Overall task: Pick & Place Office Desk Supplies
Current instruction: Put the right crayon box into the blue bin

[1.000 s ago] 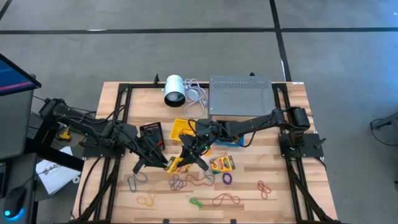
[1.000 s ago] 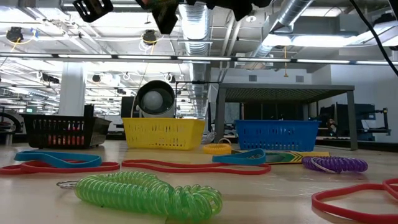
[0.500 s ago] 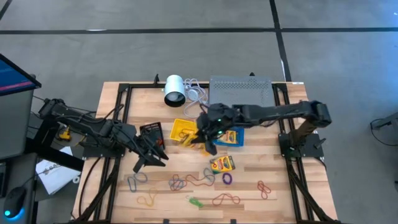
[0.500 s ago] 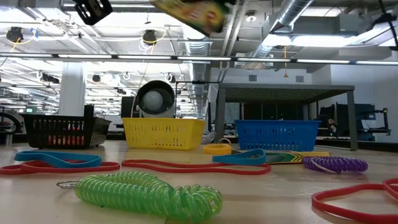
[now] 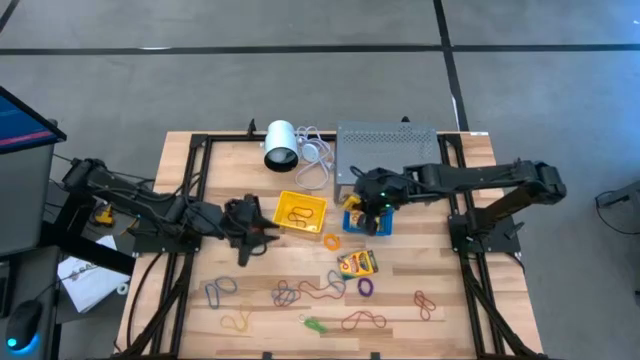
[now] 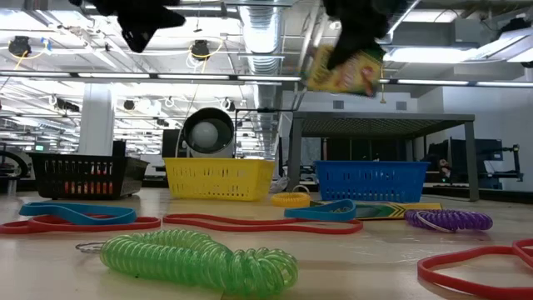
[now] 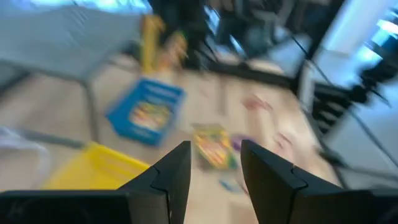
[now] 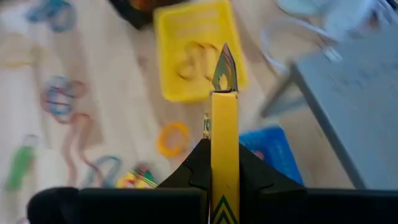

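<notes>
Above the blue plastic tray (image 5: 366, 221), the right gripper (image 5: 381, 197) pinches a small yellow-and-green cardboard crayon box (image 6: 345, 69) between closed fingers, held well clear of the wooden table (image 5: 450, 270). Beside the yellow plastic tray (image 5: 300, 211), the left gripper (image 5: 262, 237) hangs empty, fingers parted.

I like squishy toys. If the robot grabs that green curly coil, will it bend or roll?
The green coil probably bends and stretches, since it is a loose, see-through spiral. Lying on its side on the table, it might roll a little if pushed.
</notes>
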You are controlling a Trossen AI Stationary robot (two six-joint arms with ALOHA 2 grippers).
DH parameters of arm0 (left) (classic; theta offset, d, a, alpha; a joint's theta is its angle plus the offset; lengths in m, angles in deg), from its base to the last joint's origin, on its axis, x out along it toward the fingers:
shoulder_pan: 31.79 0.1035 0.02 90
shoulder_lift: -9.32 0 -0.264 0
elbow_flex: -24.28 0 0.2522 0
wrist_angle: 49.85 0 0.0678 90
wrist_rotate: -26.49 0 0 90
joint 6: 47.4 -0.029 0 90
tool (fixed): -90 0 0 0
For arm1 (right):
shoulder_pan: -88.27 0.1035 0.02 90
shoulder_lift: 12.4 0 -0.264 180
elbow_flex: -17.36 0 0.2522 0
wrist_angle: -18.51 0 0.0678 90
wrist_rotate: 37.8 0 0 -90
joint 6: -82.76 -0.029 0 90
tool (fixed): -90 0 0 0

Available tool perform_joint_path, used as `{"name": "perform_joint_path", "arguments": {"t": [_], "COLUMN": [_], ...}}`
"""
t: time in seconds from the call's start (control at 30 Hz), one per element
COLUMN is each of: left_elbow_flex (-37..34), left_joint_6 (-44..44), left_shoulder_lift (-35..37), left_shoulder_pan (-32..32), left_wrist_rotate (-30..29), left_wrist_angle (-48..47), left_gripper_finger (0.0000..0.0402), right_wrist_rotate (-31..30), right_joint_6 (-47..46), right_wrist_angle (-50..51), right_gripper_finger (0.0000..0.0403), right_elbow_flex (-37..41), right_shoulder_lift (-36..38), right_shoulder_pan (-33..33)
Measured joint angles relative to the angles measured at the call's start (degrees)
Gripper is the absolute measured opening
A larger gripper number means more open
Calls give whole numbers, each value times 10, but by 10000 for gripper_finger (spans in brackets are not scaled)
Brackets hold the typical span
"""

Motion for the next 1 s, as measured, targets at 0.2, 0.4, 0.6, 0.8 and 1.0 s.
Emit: {"name": "perform_joint_path", "arguments": {"t": [0.2, 0.4, 0.6, 0.8, 1.0], "left_elbow_flex": [-92, -147, -151, -151, -151], "left_joint_6": [-46, -30, -26, -26, -27], "left_shoulder_lift": [0, 0, 0, 0, 0], "left_shoulder_pan": [0, 14, 22, 21, 21], "left_wrist_rotate": [-22, -22, -22, -2, 4], "left_wrist_angle": [224, 294, 294, 293, 292], "left_gripper_finger": [136, 135, 135, 135, 135], "right_wrist_rotate": [-18, -18, -18, -23, -36], "right_joint_6": [-17, -11, 9, 26, 40], "right_wrist_angle": [-3, 5, 3, 5, 1], "right_gripper_finger": [24, 24, 24, 24, 24], "right_elbow_flex": [59, 79, 78, 79, 78], "right_shoulder_lift": [19, -3, -44, -87, -118], "right_shoulder_pan": [-8, -8, -11, -13, -26]}}
